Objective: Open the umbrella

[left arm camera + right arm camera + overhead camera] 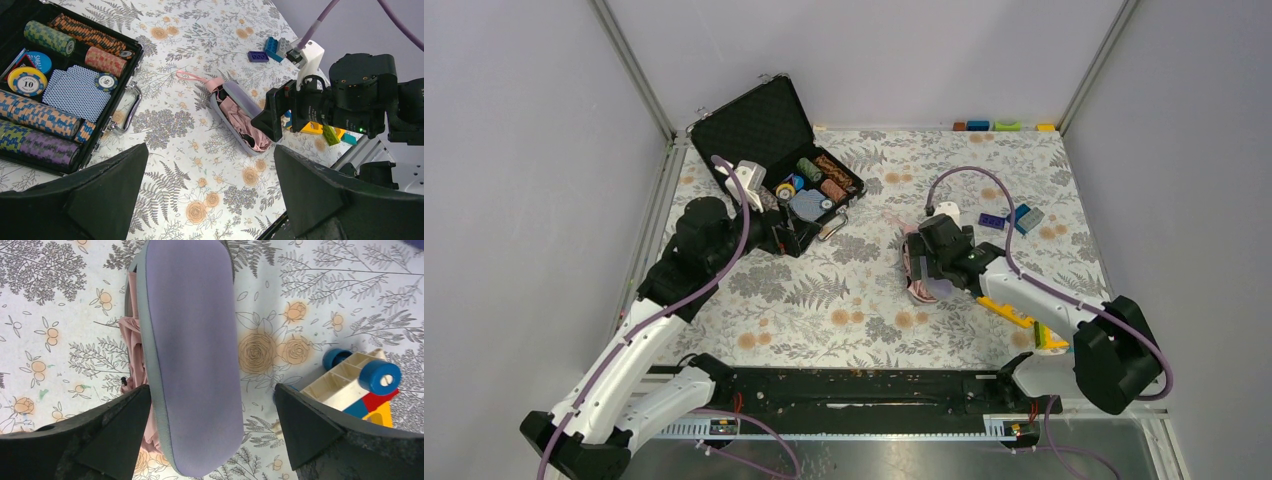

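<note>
Here we count one umbrella [239,120], folded, its crumpled pale pink fabric lying in one smooth lilac-grey sleeve [192,350] directly below the right pincer [211,390], between its two black fingers [100,440], which stand spread wide and pinch nothing. The left pincer [211,147], likewise spread and empty, hovers well apart from the umbrella over the floral bench [200,195], with one black hard case [754,125] of ribbed chip rolls [105,61] close by it. The left wrist view shows us the pink strap loop [192,76]; the right wrist view shows mostly sleeve.
</note>
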